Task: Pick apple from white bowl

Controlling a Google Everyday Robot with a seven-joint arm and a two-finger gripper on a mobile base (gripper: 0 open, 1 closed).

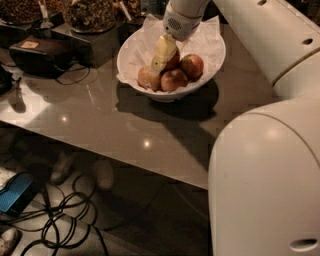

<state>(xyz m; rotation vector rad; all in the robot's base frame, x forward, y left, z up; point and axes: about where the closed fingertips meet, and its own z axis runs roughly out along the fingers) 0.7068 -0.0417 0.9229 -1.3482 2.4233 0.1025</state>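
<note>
The white bowl (pixel 210 52), lined with crumpled white paper, stands on the brown table at the top middle of the camera view. Several apples lie in it. The deep red apple (pixel 174 60) sits at the back, half hidden by my gripper. Paler apples lie at the front left (pixel 148 79), the front middle (pixel 174 80) and the right (pixel 193 66). My gripper (pixel 159 62), with its pale yellow tip, reaches down into the bowl from above and lies against the left side of the red apple.
Dark dishes of nuts (pixel 90 12) and a black box (pixel 42 55) stand at the table's back left. My white arm (pixel 265 165) fills the right side. Cables (pixel 60 220) and a blue object (pixel 17 192) lie on the floor below the table's front edge.
</note>
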